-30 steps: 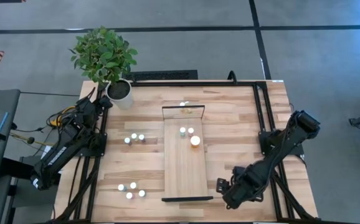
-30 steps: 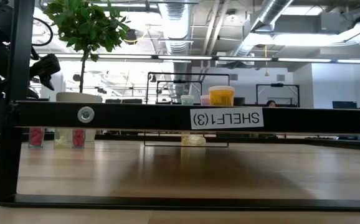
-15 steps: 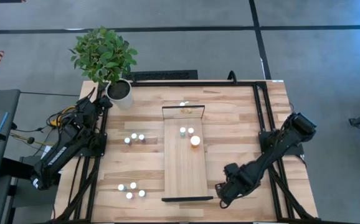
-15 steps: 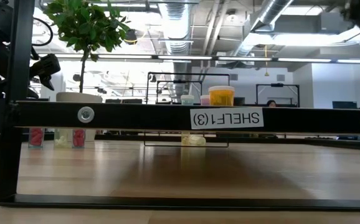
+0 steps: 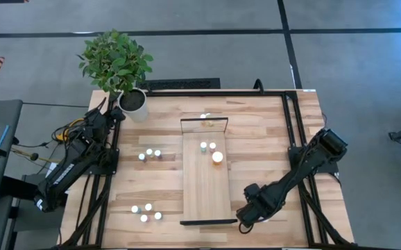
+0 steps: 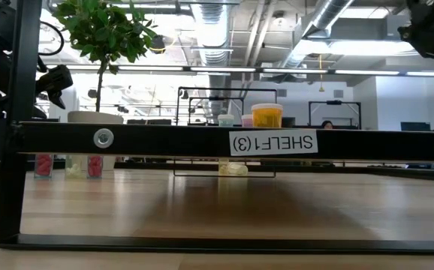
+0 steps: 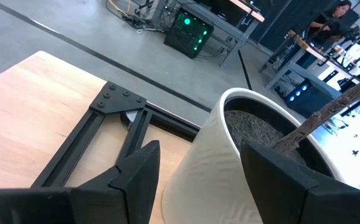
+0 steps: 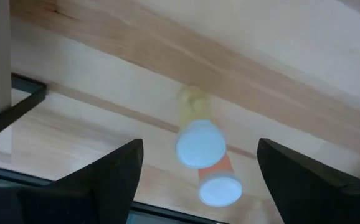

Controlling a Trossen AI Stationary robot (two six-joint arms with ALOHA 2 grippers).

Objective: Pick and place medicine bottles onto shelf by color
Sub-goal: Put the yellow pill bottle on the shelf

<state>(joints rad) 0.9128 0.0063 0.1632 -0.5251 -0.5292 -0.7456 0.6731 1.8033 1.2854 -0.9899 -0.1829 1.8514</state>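
With only three bottles on the shelf (image 5: 205, 187) at mid-frame and two clusters lower left unsorted, the right gripper (image 8: 198, 163) hangs, fingers apart, over two white-capped bottles (image 8: 200, 144), while the left gripper (image 7: 195, 169) idles spread beside the plant pot (image 7: 230, 162).

The shelf (image 5: 205, 173) lies along the middle of the surface (image 5: 263, 146), just left of the right gripper (image 5: 244, 217), whose jaws hang over two bottles (image 8: 200, 144) standing close together. Three more bottles (image 5: 211, 151) stand on the shelf, ahead of those jaws. The plant pot (image 7: 230, 162) stands directly before the left gripper (image 5: 114, 111), beyond its fingertips.
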